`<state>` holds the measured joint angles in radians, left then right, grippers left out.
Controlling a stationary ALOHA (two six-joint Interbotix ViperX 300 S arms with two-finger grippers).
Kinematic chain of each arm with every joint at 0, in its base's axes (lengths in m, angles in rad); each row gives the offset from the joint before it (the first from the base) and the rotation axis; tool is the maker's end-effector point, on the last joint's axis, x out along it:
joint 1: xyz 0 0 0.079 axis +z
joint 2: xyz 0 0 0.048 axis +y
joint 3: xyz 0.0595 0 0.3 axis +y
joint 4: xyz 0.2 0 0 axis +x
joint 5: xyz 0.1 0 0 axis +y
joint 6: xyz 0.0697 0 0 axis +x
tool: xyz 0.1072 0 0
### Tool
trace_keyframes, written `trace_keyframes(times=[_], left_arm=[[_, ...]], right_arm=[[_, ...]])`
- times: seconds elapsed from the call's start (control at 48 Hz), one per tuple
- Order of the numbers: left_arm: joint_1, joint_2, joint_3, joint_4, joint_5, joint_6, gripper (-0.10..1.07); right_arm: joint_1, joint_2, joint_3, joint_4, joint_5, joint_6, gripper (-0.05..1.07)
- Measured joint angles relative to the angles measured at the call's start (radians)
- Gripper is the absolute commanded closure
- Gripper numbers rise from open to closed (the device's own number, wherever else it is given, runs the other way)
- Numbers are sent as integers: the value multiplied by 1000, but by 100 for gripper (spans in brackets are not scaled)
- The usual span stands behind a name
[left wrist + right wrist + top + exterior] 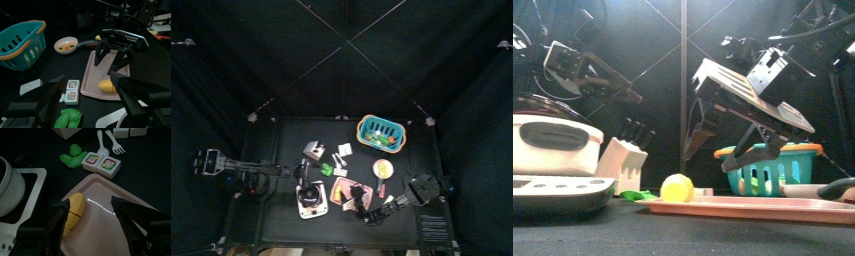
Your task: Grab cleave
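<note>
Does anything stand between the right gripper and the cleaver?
Nothing tall. The right gripper, open, hangs over the pink tray beside the corn; toward the knife block lie only two sushi blocks, a green toy and a white spoon and fork. Which handle is the cleaver's, I cannot tell.

Plastic and gloss over matt black.
Glossy pink tray [127, 203], slatted teal plastic basket [20, 42], bumpy yellow corn [76, 208], matt tabletop [40, 148].
</note>
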<state>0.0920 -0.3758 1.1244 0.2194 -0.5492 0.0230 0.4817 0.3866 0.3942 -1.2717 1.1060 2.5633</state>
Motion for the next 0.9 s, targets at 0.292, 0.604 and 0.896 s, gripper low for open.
trace_keyframes(times=[0.292, 0.604, 0.896], left_arm=[[2, -6, 0, 0, 0, 0, -6], [2, -46, 17, -31, 0, -3, -6], [3, -95, 51, -66, 0, -3, -6]], right_arm=[[-12, -143, 72, 28, -43, -61, 6], [-147, -337, 121, 235, -348, -397, 6], [-272, -451, 100, 523, -466, -877, 6]])
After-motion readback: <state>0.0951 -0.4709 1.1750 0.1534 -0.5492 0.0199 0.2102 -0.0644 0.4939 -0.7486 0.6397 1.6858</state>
